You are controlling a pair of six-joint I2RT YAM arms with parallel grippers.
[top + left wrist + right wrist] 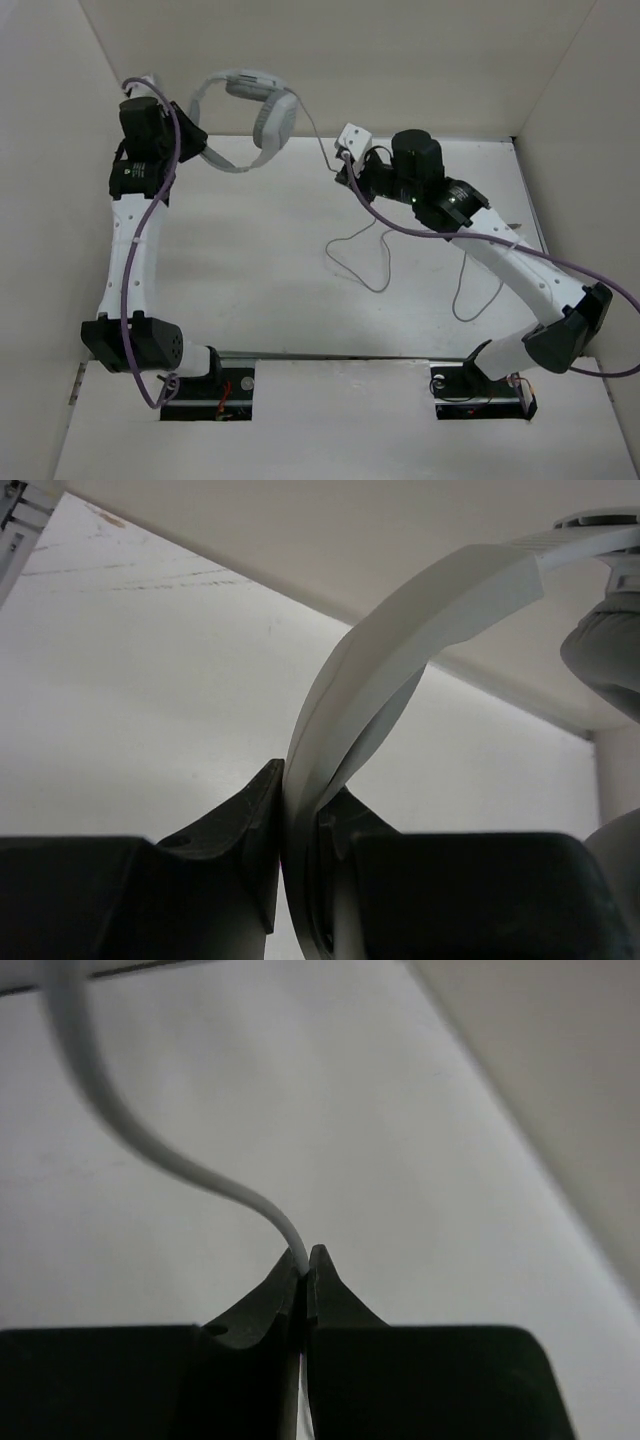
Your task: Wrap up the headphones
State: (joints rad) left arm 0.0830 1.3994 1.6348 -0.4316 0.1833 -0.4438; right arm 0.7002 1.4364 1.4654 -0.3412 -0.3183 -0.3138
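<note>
The white and light-grey headphones [247, 112] hang in the air at the back left, earcups toward the right. My left gripper [196, 136] is shut on the headband [400, 650], which curves up and right out of the jaws [300, 800] toward a grey earcup [605, 655]. The thin grey cable [318, 142] drops from the right earcup to my right gripper [340, 166], which is shut on it. In the right wrist view the cable [150, 1150] enters the pinched fingertips [305, 1256] from the upper left. The rest of the cable [362, 252] lies in loose loops on the table.
White walls [400, 60] close in the table at the back and on both sides. Thick purple arm cables [150, 210] run along both arms. A cable loop [478, 295] lies under the right forearm. The arm bases [210, 385] sit at the near edge.
</note>
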